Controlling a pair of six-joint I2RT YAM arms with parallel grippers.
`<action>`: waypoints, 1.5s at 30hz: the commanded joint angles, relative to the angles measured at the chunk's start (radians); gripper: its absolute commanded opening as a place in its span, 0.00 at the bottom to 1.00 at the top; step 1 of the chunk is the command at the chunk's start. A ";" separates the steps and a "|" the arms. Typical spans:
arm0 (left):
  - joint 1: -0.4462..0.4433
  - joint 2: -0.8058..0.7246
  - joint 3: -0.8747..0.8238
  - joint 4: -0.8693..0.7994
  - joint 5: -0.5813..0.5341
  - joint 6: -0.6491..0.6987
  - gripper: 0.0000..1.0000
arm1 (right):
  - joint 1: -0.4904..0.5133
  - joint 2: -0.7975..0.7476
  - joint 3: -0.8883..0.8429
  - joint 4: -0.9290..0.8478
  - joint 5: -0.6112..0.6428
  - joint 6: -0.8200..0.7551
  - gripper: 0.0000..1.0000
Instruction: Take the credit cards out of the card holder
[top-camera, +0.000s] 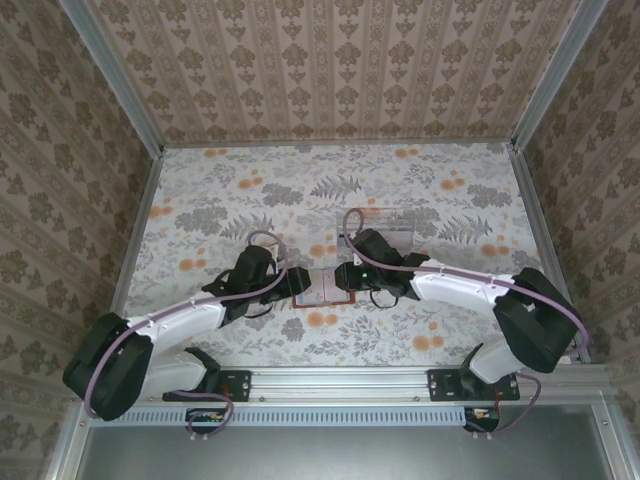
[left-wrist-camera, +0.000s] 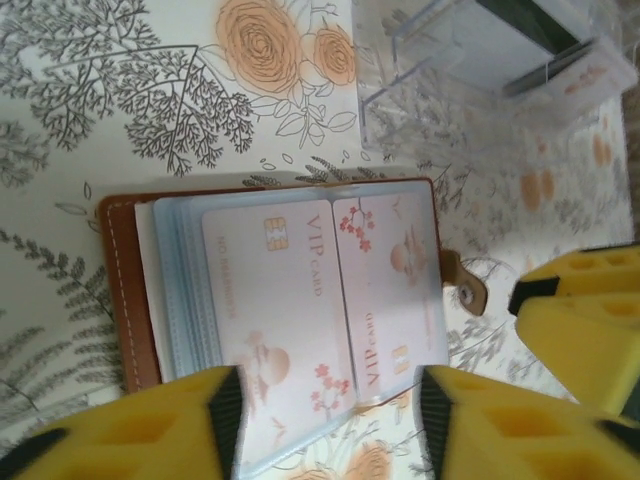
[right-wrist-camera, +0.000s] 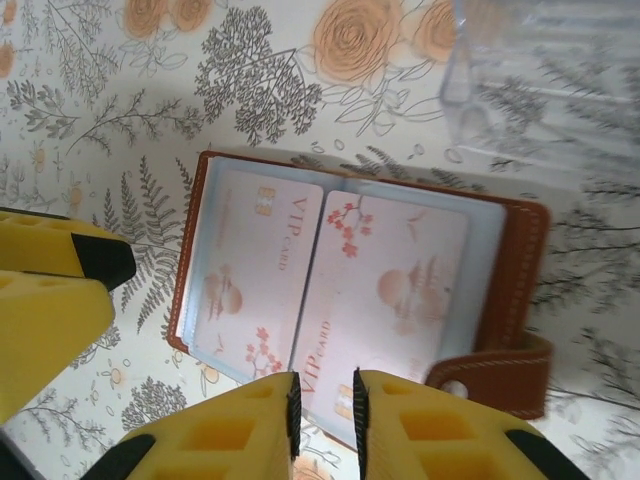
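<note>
- The card holder (top-camera: 322, 287) is laid open on the flowered bench (top-camera: 250, 190), between the two claws and just on the near side of a clear tray (top-camera: 385, 225).
- Two pink credit cards (left-wrist-camera: 270, 300) are seen side by side, face up, in its grey-blue pockets.
- The left claw (left-wrist-camera: 330, 405) is spread wide, with a pad at either side of the lower edge of one card.
- The right claw (right-wrist-camera: 323, 405) is nearly pressed together, with a thin gap left over the lower end of the other card; whether that card is touched cannot be told.
</note>
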 joint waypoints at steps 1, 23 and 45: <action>0.009 0.032 0.017 -0.003 0.011 0.012 0.40 | 0.001 0.048 0.034 0.055 -0.070 0.049 0.24; -0.076 0.101 0.085 0.056 0.009 -0.068 0.38 | -0.006 0.157 0.041 -0.071 0.087 -0.018 0.17; -0.112 0.104 0.133 -0.011 -0.029 -0.047 0.37 | -0.011 0.055 0.086 -0.241 0.195 -0.098 0.22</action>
